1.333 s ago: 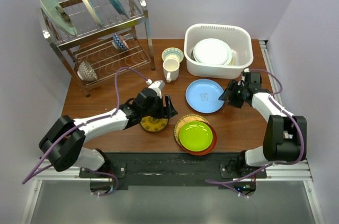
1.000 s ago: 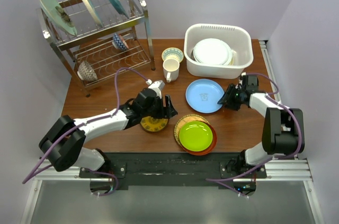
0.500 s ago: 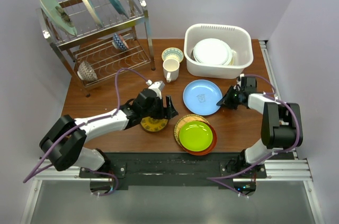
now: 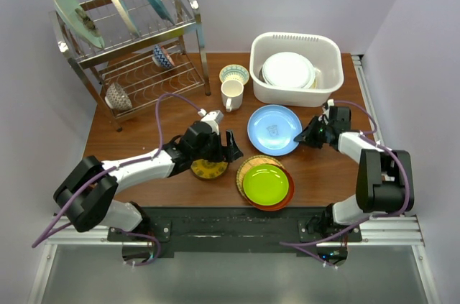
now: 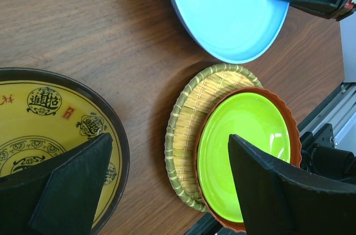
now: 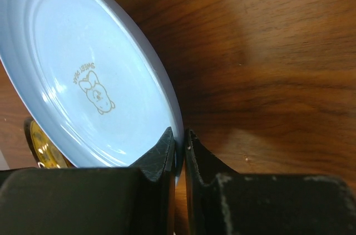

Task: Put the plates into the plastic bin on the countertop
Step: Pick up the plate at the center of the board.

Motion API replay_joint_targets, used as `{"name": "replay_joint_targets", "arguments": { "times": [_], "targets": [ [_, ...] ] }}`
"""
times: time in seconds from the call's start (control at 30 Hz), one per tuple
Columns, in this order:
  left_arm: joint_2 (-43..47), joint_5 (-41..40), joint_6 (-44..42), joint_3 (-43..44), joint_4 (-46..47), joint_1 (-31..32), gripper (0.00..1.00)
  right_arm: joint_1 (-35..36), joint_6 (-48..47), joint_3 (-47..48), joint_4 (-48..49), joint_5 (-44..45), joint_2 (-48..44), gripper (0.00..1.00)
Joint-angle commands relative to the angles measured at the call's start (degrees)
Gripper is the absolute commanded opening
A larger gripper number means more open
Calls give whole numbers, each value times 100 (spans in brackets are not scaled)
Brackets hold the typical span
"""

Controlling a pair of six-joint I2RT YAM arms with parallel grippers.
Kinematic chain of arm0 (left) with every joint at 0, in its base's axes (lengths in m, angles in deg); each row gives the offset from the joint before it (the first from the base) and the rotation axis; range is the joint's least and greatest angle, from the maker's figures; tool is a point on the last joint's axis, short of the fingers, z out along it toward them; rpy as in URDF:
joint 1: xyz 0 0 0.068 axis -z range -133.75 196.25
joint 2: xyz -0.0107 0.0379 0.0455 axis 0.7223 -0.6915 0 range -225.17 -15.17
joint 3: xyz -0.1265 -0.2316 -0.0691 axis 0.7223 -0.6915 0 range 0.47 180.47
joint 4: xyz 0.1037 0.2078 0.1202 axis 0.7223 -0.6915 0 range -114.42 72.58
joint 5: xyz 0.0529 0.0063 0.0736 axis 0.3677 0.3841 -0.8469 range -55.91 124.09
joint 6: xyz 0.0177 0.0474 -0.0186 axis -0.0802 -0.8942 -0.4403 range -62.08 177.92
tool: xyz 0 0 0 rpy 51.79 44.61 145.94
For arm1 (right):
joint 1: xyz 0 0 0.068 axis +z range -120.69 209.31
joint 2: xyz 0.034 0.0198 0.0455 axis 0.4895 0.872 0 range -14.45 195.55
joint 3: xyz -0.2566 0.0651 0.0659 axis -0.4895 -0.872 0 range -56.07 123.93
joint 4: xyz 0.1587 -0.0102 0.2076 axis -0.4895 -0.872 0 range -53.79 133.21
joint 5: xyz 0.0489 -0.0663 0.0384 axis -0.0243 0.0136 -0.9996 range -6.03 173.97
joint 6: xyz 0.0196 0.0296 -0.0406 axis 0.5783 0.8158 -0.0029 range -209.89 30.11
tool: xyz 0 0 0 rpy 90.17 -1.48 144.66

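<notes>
Rim of blue plate (image 4: 272,130) clamped in my right gripper (image 4: 310,136), jaws narrow on plate's right edge. Plate lay on countertop (image 4: 129,139), left of wrist. Plastic bin (image 4: 295,94) sat just beyond plate, far side, slightly right. Right arm nearer. Left gripper (image 4: 224,147) spread wide over yellow patterned plate (image 4: 207,169).

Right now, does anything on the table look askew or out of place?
Only the blue plate: the right gripper pinches its rim, so it appears tipped up off the countertop. Nothing looks spilled or broken.
</notes>
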Motion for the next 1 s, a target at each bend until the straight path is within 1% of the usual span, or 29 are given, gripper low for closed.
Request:
{"name": "replay_joint_targets", "arguments": {
  "times": [0.0, 0.5, 0.97],
  "targets": [
    [-50, 55, 8, 48, 205, 31, 90, -1, 100, -57, 234, -326, -283, 0],
    [-15, -24, 17, 39, 134, 22, 90, 8, 214, -136, 40, -738, -880, 0],
    [-129, 28, 61, 39, 196, 22, 90, 17, 293, 198, -347, -844, -1452, 0]
  ]
}}
